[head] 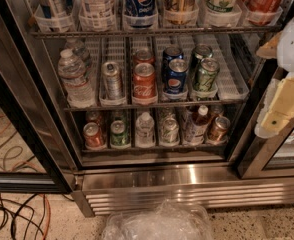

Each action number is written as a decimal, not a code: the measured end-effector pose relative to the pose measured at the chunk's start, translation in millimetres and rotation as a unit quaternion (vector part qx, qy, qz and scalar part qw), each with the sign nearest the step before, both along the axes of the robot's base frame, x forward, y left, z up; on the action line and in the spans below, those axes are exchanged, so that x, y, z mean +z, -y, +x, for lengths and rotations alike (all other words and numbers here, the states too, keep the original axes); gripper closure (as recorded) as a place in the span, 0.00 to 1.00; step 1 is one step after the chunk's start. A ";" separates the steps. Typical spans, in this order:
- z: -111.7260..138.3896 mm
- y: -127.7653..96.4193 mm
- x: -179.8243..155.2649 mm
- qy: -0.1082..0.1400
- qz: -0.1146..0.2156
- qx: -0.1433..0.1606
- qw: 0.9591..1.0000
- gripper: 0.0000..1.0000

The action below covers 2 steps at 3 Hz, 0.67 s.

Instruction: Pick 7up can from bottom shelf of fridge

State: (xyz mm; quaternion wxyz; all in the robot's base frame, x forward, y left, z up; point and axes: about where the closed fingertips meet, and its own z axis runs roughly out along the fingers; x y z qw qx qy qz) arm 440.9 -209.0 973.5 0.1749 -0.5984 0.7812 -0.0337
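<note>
White-and-cream plastic gripper (282, 109) at right edge
</note>
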 end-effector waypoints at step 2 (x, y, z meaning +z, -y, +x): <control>-9.9 -45.7 -91.3 -0.036 0.137 -0.109 0.984 0.00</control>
